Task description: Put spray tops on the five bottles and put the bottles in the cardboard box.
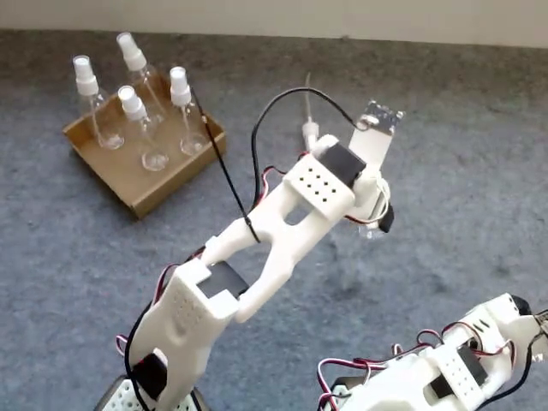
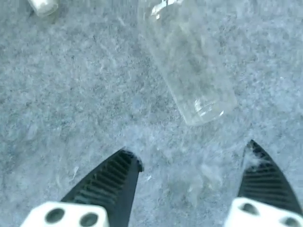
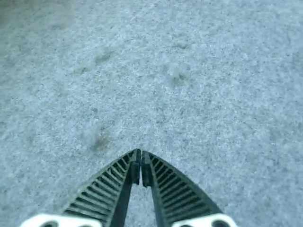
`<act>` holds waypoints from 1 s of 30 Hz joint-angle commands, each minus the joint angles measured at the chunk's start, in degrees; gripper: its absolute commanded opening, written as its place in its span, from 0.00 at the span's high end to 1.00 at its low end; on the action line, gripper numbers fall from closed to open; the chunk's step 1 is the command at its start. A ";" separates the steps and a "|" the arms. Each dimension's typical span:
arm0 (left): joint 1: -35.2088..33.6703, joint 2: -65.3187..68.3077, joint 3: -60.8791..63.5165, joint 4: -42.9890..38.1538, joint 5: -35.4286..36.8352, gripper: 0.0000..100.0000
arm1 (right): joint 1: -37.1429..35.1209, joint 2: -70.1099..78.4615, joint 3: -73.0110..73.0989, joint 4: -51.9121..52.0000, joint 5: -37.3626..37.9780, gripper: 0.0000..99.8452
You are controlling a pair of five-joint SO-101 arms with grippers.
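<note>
Right gripper (image 3: 141, 163): its tips are pressed together and it holds nothing; it hangs over bare grey carpet (image 3: 213, 94), down near the arm bases, well apart from the work.
Left gripper (image 2: 190, 150): your two fingers (image 2: 113, 182) stand wide apart with nothing between them; this arm is much the nearer one, so I think the next grab is its job.
Bottle (image 2: 187, 61): it lies on its side on the carpet, just past your open fingers; its flat bottom end points at you and its long body runs away from you, a bit slanted; your fingers would close across its width, which looks right for a grab; you likely need to go forward and down first.
Spray top (image 1: 310, 133): it lies loose on the carpet, near the bottle and off to one side, with its thin tube pointing away.
Room: there is open carpet on both sides of the bottle; the loose top is the one thing you could bump.
Cardboard box (image 1: 181, 181): it sits far off, well apart; four capped bottles (image 1: 133, 104) stand inside, so I judge this one is the last.
</note>
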 commanded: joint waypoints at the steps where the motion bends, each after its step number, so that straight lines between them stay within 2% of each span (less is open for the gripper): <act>1: 0.75 0.40 -3.03 -7.21 0.62 0.71 | 0.57 -0.66 5.76 0.22 -0.53 0.99; 5: 0.75 3.74 -2.95 -13.45 0.62 0.71 | 0.84 -0.57 5.76 0.22 -0.53 0.99; 12: 0.75 8.04 -2.95 -18.64 0.62 0.71 | 0.92 -0.92 5.76 2.15 -0.53 0.99; 19: 0.92 9.63 -2.68 -21.36 0.62 0.71 | 0.48 -0.92 5.76 3.03 -0.53 0.99; 24: 0.92 15.43 -2.86 -23.65 0.44 0.71 | 0.66 -0.92 5.76 3.03 -0.53 0.99; 30: 0.84 18.24 -3.03 -23.38 0.44 0.71 | 1.01 -0.92 5.76 3.03 -0.53 0.99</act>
